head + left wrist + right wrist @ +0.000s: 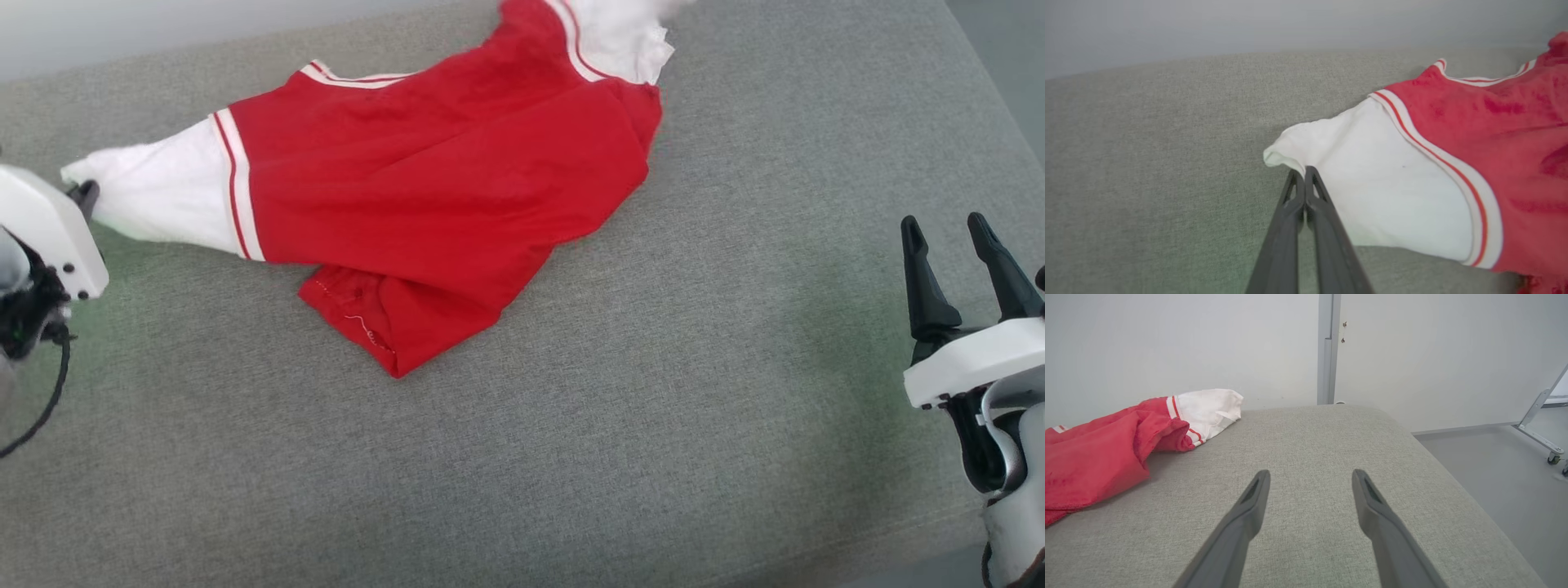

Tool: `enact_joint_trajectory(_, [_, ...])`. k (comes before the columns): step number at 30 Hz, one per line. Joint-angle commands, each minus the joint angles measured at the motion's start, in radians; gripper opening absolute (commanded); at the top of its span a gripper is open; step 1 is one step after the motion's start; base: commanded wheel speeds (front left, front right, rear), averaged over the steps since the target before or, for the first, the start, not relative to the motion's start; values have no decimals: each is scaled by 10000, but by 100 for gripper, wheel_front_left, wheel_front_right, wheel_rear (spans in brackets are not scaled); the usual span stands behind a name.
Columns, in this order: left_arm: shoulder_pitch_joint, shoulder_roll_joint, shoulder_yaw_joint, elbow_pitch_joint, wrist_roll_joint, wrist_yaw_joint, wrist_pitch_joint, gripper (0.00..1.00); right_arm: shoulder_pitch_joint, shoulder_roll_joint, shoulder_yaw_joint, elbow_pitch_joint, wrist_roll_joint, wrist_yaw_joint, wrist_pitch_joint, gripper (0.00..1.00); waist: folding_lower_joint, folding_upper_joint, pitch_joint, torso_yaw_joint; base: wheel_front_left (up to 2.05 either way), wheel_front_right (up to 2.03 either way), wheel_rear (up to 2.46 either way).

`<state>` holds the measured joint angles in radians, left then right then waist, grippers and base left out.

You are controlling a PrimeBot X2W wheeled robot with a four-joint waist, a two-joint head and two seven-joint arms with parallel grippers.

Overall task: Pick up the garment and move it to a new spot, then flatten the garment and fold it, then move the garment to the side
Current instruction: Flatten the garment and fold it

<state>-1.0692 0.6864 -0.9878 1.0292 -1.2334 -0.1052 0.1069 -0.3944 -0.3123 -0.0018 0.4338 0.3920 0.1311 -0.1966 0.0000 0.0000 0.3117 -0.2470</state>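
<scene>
The left tool (pixel 1305 171) has its two dark fingers pressed together with no gap, and their tips pinch the edge of the white sleeve cuff of the garment (pixel 1392 183). In the head view this tool (pixel 84 194) sits at the far left of the frame, its white housing partly covering the fingers, with the sleeve drawn out to a point towards it. From there the garment (pixel 424 188) spreads towards the upper middle of the frame. First comes the white sleeve, then a band of white and red stripe trim, then the rumpled red body. One red corner is folded down towards the centre, and a second white sleeve lies at the top edge. All of it lies on the grey fabric-covered bench (pixel 653 408). The right tool (pixel 944 224) is at the lower right of the head view, well apart from the garment, its fingers spread wide with nothing between them. In its own wrist view the right tool (pixel 1310 473) hangs over bare bench (pixel 1310 437), with the garment (pixel 1098 457) heaped at the left of the frame. Beyond are a pale wall (pixel 1167 343), a grey floor (pixel 1494 465) and a wheeled metal frame (pixel 1541 416) at the right edge.
</scene>
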Motion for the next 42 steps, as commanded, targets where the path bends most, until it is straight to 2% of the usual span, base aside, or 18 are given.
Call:
enact_joint_trajectory(1, [253,-132,-3,150,51,-21,-230,0,137,-33,-9,-152,-23,-7,120,100,0,0,1,14,0,0,0])
enact_joint_trajectory(5, [396,-273,25,477,51,-61,-672,0,214,-84,-40,-420,-42,-7,319,100,0,0,-5,-33,0,0,0])
enact_joint_trajectory(6, [453,-325,25,560,66,-64,-785,4,252,-89,-48,-490,-53,-7,385,100,0,0,-7,-48,0,0,0])
enact_joint_trajectory(8, [504,-459,38,676,53,-89,-989,55,331,-130,-94,-607,-72,-7,481,100,0,0,-7,-46,0,0,0])
enact_joint_trajectory(9, [519,-498,33,732,54,-106,-1051,100,358,-152,-123,-652,-82,-7,526,100,0,0,-9,-31,0,0,0])
enact_joint_trajectory(15, [438,-587,-185,774,395,-171,-1613,100,534,-259,-117,-955,-151,-7,792,100,0,0,-51,206,0,0,0])
enact_joint_trajectory(20, [622,-826,-194,607,618,-196,-3000,100,547,-549,119,-1251,-240,-7,1169,100,0,0,-148,737,0,0,0])
enact_joint_trajectory(21, [691,-888,-148,513,661,-150,-3269,100,479,-625,213,-1300,-266,-7,1264,100,0,0,-156,868,0,0,0])
enact_joint_trajectory(23, [913,-1206,-63,-5,1144,215,-3690,100,175,-994,595,-1414,-252,-7,1670,100,0,0,-116,1366,0,0,0])
enact_joint_trajectory(25, [935,-1350,601,-964,1711,761,-3727,100,-150,-1317,901,-1408,-145,-7,2033,100,0,0,-21,1754,0,0,0])
enact_joint_trajectory(30, [2913,-1919,3013,-4517,4015,2369,-3728,100,-1460,-2445,1892,-991,126,-7,3118,100,0,0,329,2830,0,0,0])
enact_joint_trajectory(33, [4243,-2490,4139,-6486,5476,2899,-3732,100,-2453,-3294,2599,-538,425,-7,3964,100,0,0,632,3510,0,0,0])
enact_joint_trajectory(37, [5556,-3266,5169,-8254,6886,3024,-3732,100,-4035,-4396,3444,52,919,-7,5122,100,0,0,1133,4384,0,0,0])
enact_joint_trajectory(42, [6465,-4232,5922,-9462,7967,2614,-3731,100,-5862,-5336,4318,890,1704,-7,6803,100,0,0,1768,5385,0,0,0])
